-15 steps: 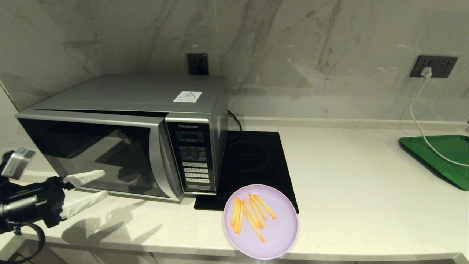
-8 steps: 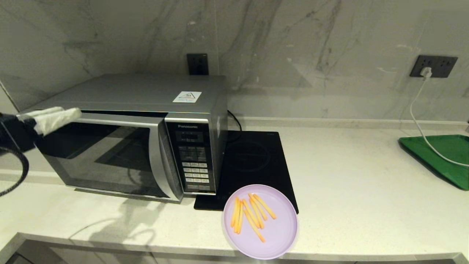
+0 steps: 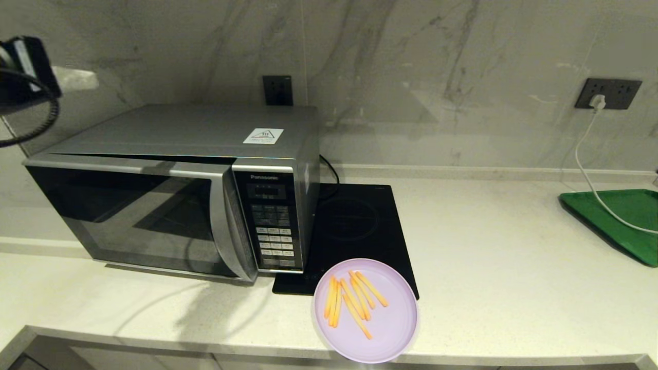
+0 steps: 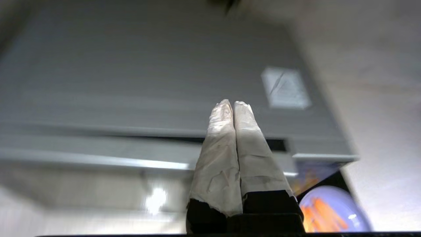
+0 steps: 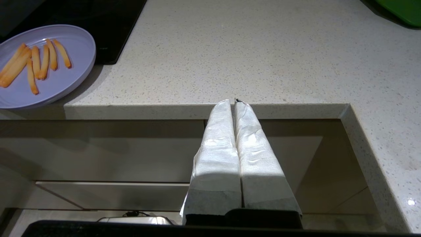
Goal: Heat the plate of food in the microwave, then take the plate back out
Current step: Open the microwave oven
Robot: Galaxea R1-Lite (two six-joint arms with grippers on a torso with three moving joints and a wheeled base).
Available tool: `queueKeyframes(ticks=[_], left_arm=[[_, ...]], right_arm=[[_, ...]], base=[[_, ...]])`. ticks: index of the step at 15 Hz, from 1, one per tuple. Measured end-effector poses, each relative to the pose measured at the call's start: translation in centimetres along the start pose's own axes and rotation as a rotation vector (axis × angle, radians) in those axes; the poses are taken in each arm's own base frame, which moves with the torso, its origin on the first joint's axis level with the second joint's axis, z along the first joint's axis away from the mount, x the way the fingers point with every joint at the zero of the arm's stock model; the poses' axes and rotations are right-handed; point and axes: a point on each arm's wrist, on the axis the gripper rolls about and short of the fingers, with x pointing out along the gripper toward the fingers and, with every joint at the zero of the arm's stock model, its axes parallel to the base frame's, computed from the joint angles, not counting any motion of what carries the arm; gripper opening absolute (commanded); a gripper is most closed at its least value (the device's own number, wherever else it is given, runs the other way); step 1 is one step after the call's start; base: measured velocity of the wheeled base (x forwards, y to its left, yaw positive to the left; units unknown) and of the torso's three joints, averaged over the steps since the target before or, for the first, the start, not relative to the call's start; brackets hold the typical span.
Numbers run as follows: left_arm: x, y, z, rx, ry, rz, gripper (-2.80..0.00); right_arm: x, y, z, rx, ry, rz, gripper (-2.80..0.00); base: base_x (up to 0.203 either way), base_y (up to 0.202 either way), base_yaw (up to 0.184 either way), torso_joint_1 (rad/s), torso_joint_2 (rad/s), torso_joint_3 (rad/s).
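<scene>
Left gripper: the left gripper (image 4: 233, 104) is high above the microwave's left end, fingers pressed together on nothing; in the head view its pale tip, black body and cable show at the upper left edge.
Right gripper: the right gripper (image 5: 234, 102) is parked below the counter's front edge, fingers together, holding nothing.
Microwave: the microwave (image 3: 175, 185) sits at the left of the counter (image 3: 488, 257); its door (image 3: 128, 216) stands slightly ajar, a dark gap showing along the top edge.
Plate of food: the plate of food (image 3: 366, 309) rests at the counter's front edge, partly on the black hob (image 3: 354, 231), just right of the microwave's button panel, well apart from both grippers.
Risk, door: judged from the small gap, the door must be swung wide first; a closed gripper coming down on its top edge could slip off or push it shut.
Risk, plate: the plate overhangs the front edge slightly, so a careless nudge could tip it off or scatter the fries.
Change since a second ago: the left gripper was low in front of the door with fingers spread; it has risen above the microwave and closed. Plate, door gap and right arm look unchanged.
</scene>
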Motion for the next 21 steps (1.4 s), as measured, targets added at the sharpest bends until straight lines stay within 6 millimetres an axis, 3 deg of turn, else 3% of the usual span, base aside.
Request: queueKeyframes(ticks=[3,6,16,21], left_arm=[[4.1,-3.1,-2.4,0.052,0.176,0.184,-2.80],[6.5,-4.4,-4.0,0.093,0.255,0.216,-2.80],[8.6,-4.7,-6.2,0.101,0.331,0.209,-2.80],[8.2,-4.6,-6.7,0.105,0.352,0.211,-2.80]], right_arm=[[0.0,0.0,0.0,0.000,0.000,0.000,-2.80],[0.0,0.0,0.0,0.000,0.000,0.000,-2.80],[0.0,0.0,0.0,0.000,-0.001,0.000,-2.80],[0.0,0.0,0.0,0.000,0.000,-0.001,-2.80]], base=[[0.000,0.000,0.000,0.000,0.00,0.000],[0.000,0.000,0.000,0.000,0.00,0.000],[0.000,0.000,0.000,0.000,0.00,0.000],[0.000,0.000,0.000,0.000,0.00,0.000]])
